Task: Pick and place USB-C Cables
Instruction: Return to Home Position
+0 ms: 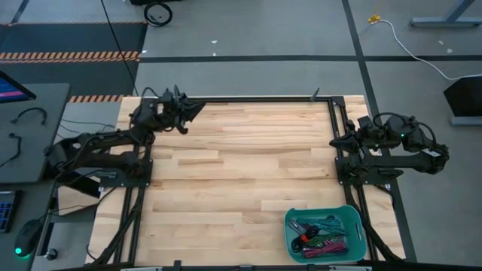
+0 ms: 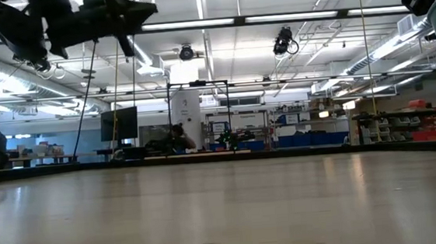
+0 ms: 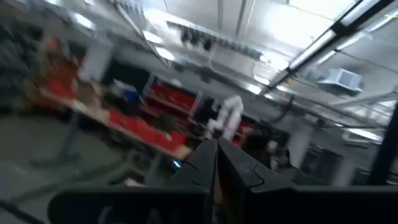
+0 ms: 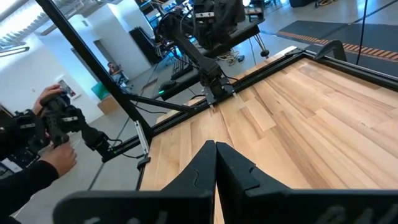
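The USB-C cables [image 1: 322, 238] lie as a heap of magenta, green, grey and red-black bundles inside a teal bin [image 1: 291, 223] near the table's near right corner. My left gripper [image 1: 197, 108] is shut and raised over the far left corner, tipped up at the room; its closed fingers [image 3: 216, 149] hold nothing. My right gripper [image 1: 336, 141] is shut at the right edge, far side of the bin, pointing across the table toward the left arm [image 4: 211, 37]. Its closed fingers [image 4: 215, 149] are empty too.
Black frame rails [image 1: 256, 98] run along the table's far edge and both sides. A grey side table with thin black wires [image 1: 30, 114] stands left of the table. A person's hands hold a black jointed robot arm beyond the table's edge. The bare wooden boards [image 1: 241, 173] span the middle.
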